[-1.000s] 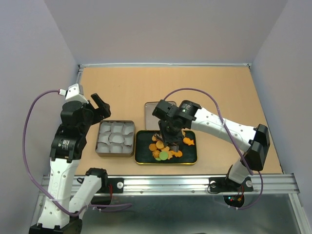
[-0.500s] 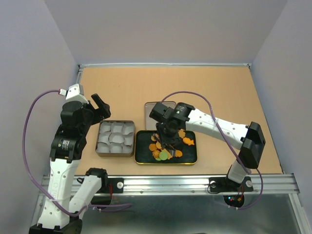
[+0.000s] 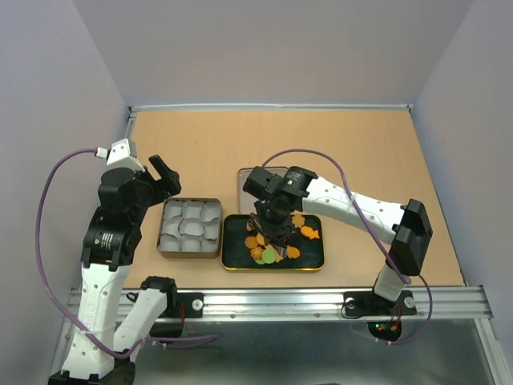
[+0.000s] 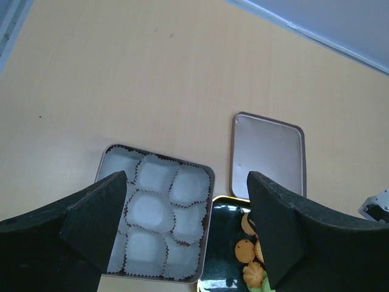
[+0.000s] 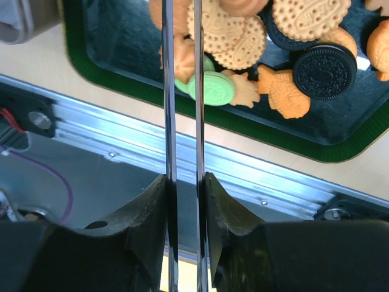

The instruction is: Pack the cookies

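The cookies (image 3: 272, 245), small round, fish and flower biscuits in orange, tan, green and black, lie piled in a dark green tray (image 3: 314, 255). My right gripper (image 3: 272, 223) points down over the pile and is shut on thin metal tongs (image 5: 182, 91). Their two blades reach in among the cookies (image 5: 243, 36), beside a green one (image 5: 213, 87). The tips are cut off by the frame edge. My left gripper (image 3: 164, 178) is open and empty, raised above a silver tin (image 3: 191, 227) lined with white paper cups (image 4: 155, 213).
The tin's flat lid (image 3: 248, 186) lies behind the tray and also shows in the left wrist view (image 4: 267, 155). The aluminium rail (image 5: 121, 137) runs along the table's near edge just in front of the tray. Walls enclose the table on three sides.
My right gripper has shifted a little left and nearer over the cookie pile, tongs still held. The left arm has hardly moved.
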